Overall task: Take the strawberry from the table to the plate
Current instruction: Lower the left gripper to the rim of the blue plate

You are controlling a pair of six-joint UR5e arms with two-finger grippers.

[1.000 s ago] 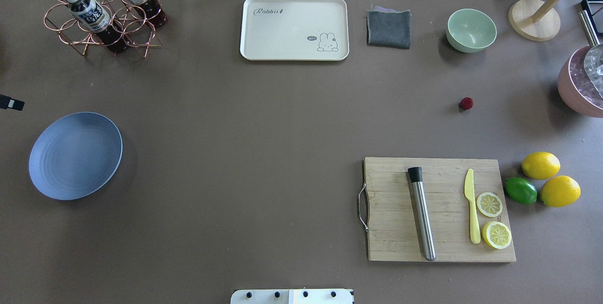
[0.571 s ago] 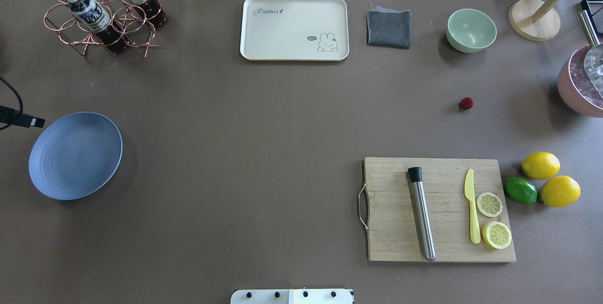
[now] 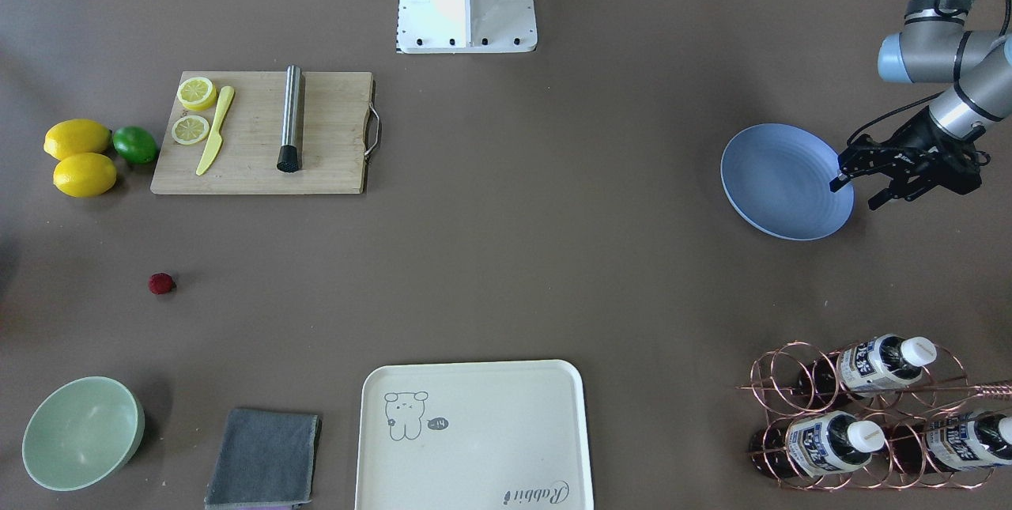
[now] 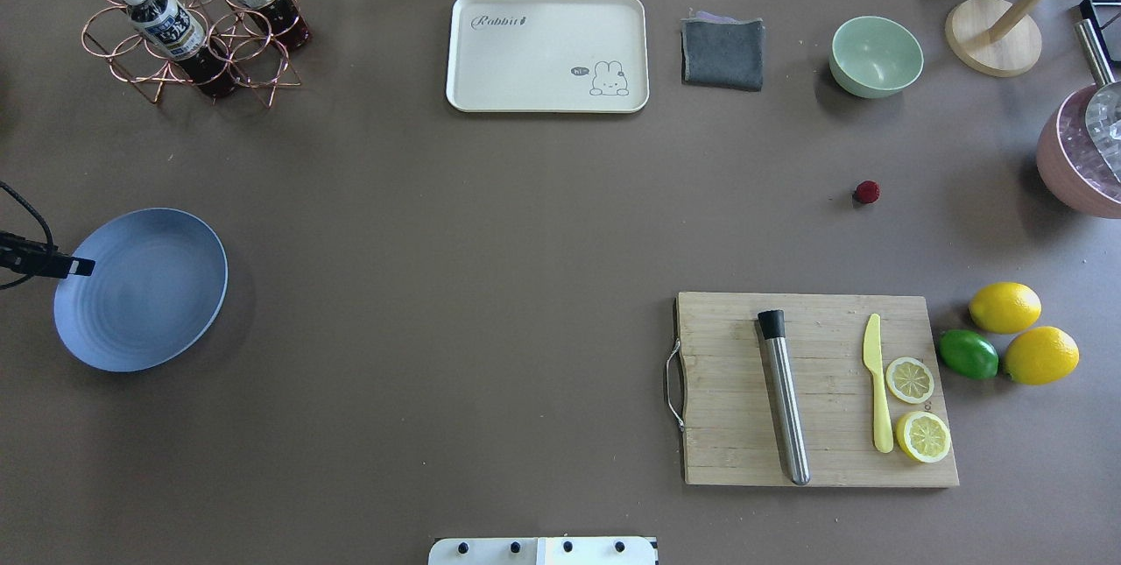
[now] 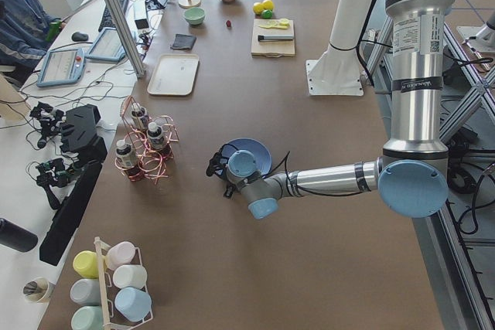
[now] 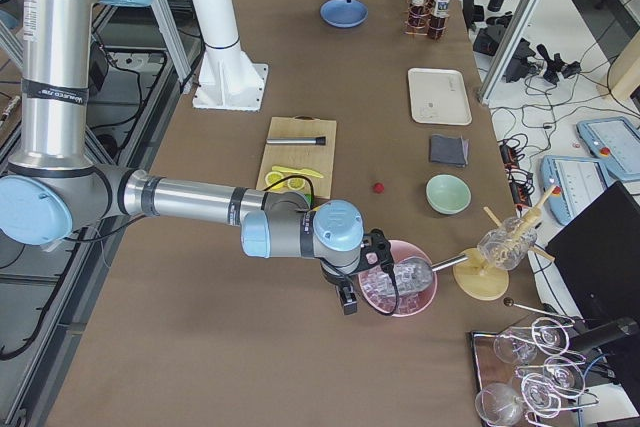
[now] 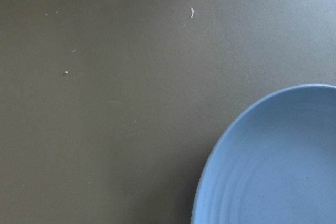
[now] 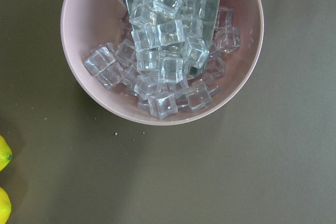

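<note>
The strawberry [image 4: 866,191], small and dark red, lies alone on the brown table [image 4: 482,241] at the right, between the green bowl and the cutting board; the front view shows the strawberry [image 3: 161,283] at its left. Far off at the left sits the pale blue plate [image 4: 149,302], bare. My left gripper [image 3: 858,192] hovers open and empty at the outer rim of the plate [image 3: 775,178], one finger [image 4: 77,266] over that rim. My right gripper [image 6: 345,299] shows only in the exterior right view, beside the pink bowl; it is open.
A cutting board [image 4: 744,460] carries a steel muddler, yellow knife and lemon slices; two lemons [image 4: 1004,307] and a lime lie beside it. Pink ice bowl [image 4: 1073,162], green bowl [image 4: 876,55], grey cloth [image 4: 723,52], cream tray [image 4: 547,39] and copper bottle rack [image 4: 188,31] line the far side.
My left gripper has come further into the overhead view, toward the near side and rightward, from beyond the plate to over its left rim. The strawberry has not moved.
</note>
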